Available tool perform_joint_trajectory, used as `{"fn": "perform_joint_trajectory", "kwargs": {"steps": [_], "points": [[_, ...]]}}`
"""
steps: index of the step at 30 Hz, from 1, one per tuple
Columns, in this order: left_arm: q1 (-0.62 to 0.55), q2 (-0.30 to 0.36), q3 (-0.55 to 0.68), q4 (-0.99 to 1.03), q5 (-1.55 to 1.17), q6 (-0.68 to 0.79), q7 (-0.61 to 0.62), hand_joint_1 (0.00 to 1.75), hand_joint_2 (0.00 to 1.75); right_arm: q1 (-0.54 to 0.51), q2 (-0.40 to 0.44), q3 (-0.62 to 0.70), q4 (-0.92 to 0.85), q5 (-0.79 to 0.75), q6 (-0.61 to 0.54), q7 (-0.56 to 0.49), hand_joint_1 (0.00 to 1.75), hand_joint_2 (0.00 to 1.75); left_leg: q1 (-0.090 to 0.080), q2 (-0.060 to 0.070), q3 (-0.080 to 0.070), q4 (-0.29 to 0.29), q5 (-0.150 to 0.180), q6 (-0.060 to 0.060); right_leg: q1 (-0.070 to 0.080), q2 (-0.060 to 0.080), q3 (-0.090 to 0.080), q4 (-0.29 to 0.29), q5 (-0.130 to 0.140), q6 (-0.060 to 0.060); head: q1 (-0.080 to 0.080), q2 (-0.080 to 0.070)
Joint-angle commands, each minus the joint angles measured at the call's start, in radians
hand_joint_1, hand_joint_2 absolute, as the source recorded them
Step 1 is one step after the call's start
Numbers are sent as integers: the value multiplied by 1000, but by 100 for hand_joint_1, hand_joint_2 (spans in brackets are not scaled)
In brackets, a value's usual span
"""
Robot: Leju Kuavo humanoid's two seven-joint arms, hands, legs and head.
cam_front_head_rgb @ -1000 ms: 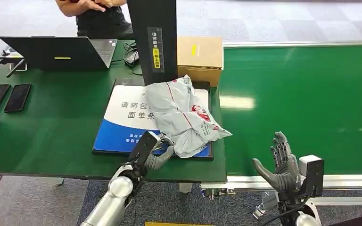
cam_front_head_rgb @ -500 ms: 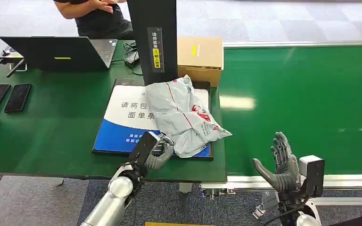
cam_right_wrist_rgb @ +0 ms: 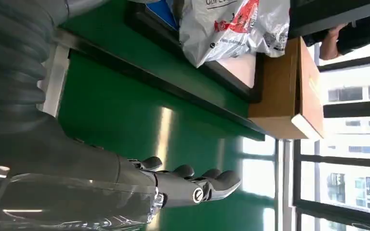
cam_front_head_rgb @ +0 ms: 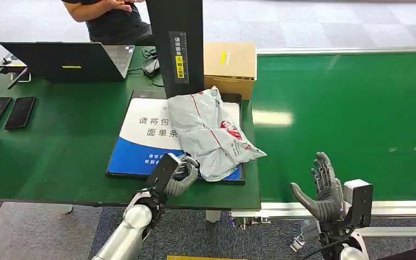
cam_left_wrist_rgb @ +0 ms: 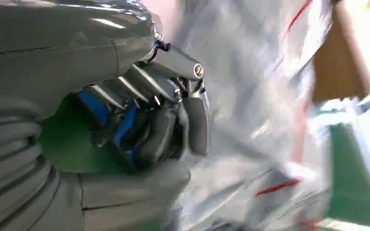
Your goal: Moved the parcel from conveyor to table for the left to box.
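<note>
Over the last second the left hand (cam_front_head_rgb: 180,177) has curled its fingers (cam_left_wrist_rgb: 164,130) inward and drawn slightly back from the parcel (cam_front_head_rgb: 211,135); the parcel itself has not shifted, and the right hand (cam_front_head_rgb: 325,192) stays where it was. In the left wrist view those fingers are clenched toward the palm with nothing visibly caught in them, the grey plastic of the parcel just beyond their tips; whether a tip touches the film cannot be told. The right hand's fingers (cam_right_wrist_rgb: 212,183) are released and spread, upright over the near edge of the green conveyor (cam_front_head_rgb: 357,108), well apart from the parcel.

The parcel, a crumpled grey mailer bag with red stripes and a red-and-white printed logo too small to read, lies on the blue-and-white mat (cam_front_head_rgb: 146,141), covering its right part and poking past the mat's right edge toward the conveyor. The mat shows white-ground Chinese characters beginning 请将包 and 面单条, the rest hidden under the parcel. Behind the parcel rises a black post (cam_front_head_rgb: 176,43) with a vertical yellow-and-white label, its writing unreadable. Just right of the post stands a cardboard box (cam_front_head_rgb: 230,65) with a small yellow sticker. Left of the mat, on the green table (cam_front_head_rgb: 59,146), are a laptop (cam_front_head_rgb: 67,59) and two dark phones (cam_front_head_rgb: 8,112).
</note>
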Motion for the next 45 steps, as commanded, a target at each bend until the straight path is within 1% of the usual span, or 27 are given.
{"fn": "perform_joint_trajectory", "kwargs": {"steps": [1, 3, 6, 8, 9, 11, 14, 17, 18, 19, 20, 21, 23, 27, 29, 34, 36, 37, 40, 45], "points": [[52, 25, 31, -306, 282, -92, -78, 0, 175, -41, -24, 13, 73, -22, 0, -3, 0, 175, 1, 1, 2, 0, -1, -1, 0, 3, 1, -1, -1, -1, 0, 0], [47, 26, 35, -285, 287, -99, -91, 0, 175, -41, -24, 13, 74, -23, 0, -3, 0, 175, 1, 0, 5, -3, -1, -1, 0, 2, 5, -3, 0, -1, 0, 0], [46, 26, 36, -276, 288, -100, -99, 0, 175, -41, -24, 14, 74, -23, 0, -3, 0, 175, 0, 0, 1, -1, 0, -1, 0, 1, 1, -1, 0, -1, -1, 0], [46, 26, 36, -276, 288, -100, -99, 0, 175, -41, -24, 14, 74, -23, 0, -3, 0, 175, 0, 0, 4, -3, 0, -1, 0, 3, 4, -3, 1, -2, 0, 0], [46, 26, 36, -276, 288, -100, -99, 0, 175, -41, -24, 14, 74, -23, 0, -3, 0, 175, 0, 0, 1, -1, 0, 0, 0, 1, 2, -1, 0, -1, -1, 0], [33, 21, 47, -233, 341, -144, -89, 0, 175, -36, -25, 12, 70, -27, -3, -3, 0, 175, 0, 0, 2, -1, 0, -1, 0, 1, 2, -1, 0, -1, 0, 0], [3, 20, 59, -180, 371, -152, -106, 0, 175, -38, -25, 8, 66, -31, -7, -1, 0, 175, 0, -2, 4, -3, 0, -1, 0, 1, 4, -3, 0, -1, 0, 0], [5, 23, 60, -184, 395, -171, -117, 0, 175, -43, -27, 13, 74, -31, -8, -1, 0, 175, 0, -1, 3, -2, 0, -1, 0, 1, 3, -2, 0, -1, -1, 0], [6, 33, 48, -184, 418, -218, -119, 0, 175, -46, -28, 16, 80, -31, -8, -2, 0, 175, 0, -1, 2, -2, 0, -1, 0, 0, 3, -2, 0, -1, 0, 0], [9, 33, 53, -179, 423, -218, -121, 0, 175, -50, -28, 20, 86, -31, -9, -3, 0, 175, 1, -1, 6, -4, 1, -1, 0, 2, 6, -4, 1, -2, 0, 0], [10, 33, 54, -173, 424, -217, -121, 0, 175, -51, -29, 22, 87, -31, -9, -3, 0, 175, 0, 0, 3, -2, 0, -1, 0, 1, 3, -2, 0, -1, 0, 0], [11, 34, 54, -168, 424, -218, -121, 0, 175, -50, -29, 22, 87, -31, -9, -3, 0, 175, 0, -1, 5, -3, 0, -1, 0, 2, 4, -3, 1, -1, 0, 0], [9, 36, 48, -159, 397, -191, -123, 0, 175, -46, -29, 22, 83, -31, -9, -3, 0, 175, 0, -1, 3, -2, 0, -1, 0, 1, 3, -2, 0, -1, 0, 0], [-16, 51, -17, -127, 224, -73, -89, 0, 175, -35, -26, 22, 78, -31, -8, -1, 0, 175, 0, -2, 3, -3, 0, -1, 0, 0, 4, -2, 0, -1, 0, 0], [-49, 40, -60, -86, 120, 4, -100, 0, 175, -38, -25, 26, 83, -26, -12, -4, 0, 175, 0, -3, 2, -1, 0, 0, 0, -1, 2, -1, 0, -1, 0, 0], [-146, 7, -132, 22, 4, 84, -119, 0, 175, -50, -32, 30, 104, -25, -20, -6, 0, 175, 0, -4, 1, -1, 1, 0, 0, -3, 2, -1, 0, 0, 0, 0], [-178, 4, -163, 49, -50, 108, -102, 0, 175, -58, -35, 29, 112, -25, -21, -6, 0, 175, 0, -4, 1, -1, 1, 0, 0, -3, 2, -1, 0, 0, 0, 0], [-194, 1, -184, 64, -106, 151, -82, 0, 175, -61, -36, 27, 116, -25, -22, -6, 0, 175, 1, -5, 2, -2, 1, 0, 0, -3, 3, -2, 0, -1, 0, 0], [-209, -8, -211, 85, -167, 192, -54, 0, 175, -59, -35, 23, 114, -26, -24, -6, 0, 175, 0, -4, 1, -1, 1, 0, 0, -2, 2, -1, 0, 0, 0, 0], [-209, -8, -211, 85, -167, 192, -54, 0, 175, -59, -35, 23, 114, -26, -24, -6, 0, 175, 0, -2, 3, -2, 0, -1, 0, 0, 3, -2, 0, -1, 0, 0]]}}
